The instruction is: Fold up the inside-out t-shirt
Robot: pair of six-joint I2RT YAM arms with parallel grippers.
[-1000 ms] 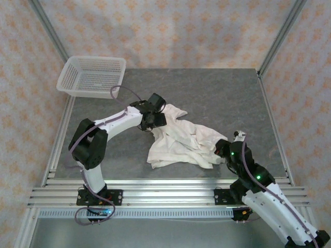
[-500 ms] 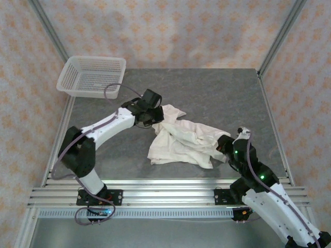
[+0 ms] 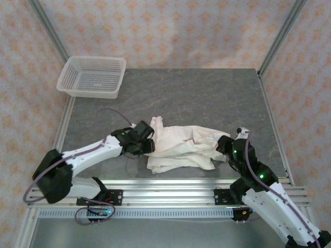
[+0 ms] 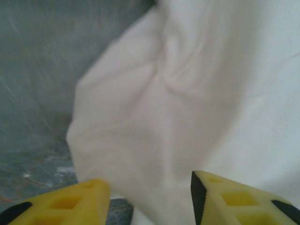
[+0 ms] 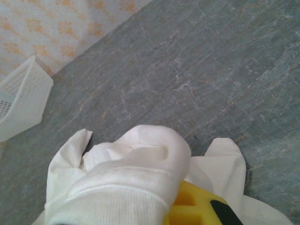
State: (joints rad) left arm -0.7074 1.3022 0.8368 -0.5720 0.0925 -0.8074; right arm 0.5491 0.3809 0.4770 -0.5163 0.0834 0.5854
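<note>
We see the wrinkled cream-white cloth t-shirt [image 3: 181, 147] clenched by right gripper [image 3: 223, 146]; left gripper [image 3: 147, 145] parted around cloth. Pull edges apart evenly, low.

— What sort of place is shown?
— A robot test cell in a lab is suggested. A grey stone-patterned table [image 3: 207, 98] is enclosed by an aluminium frame [image 3: 276, 39], and patterned backdrop sheets [image 3: 165, 31] are hung behind it in place of real walls.
— What else supports that?
— Two arms are bolted to slotted rails [image 3: 165, 194] at the near edge, with cables [image 3: 88, 217] left exposed.
</note>
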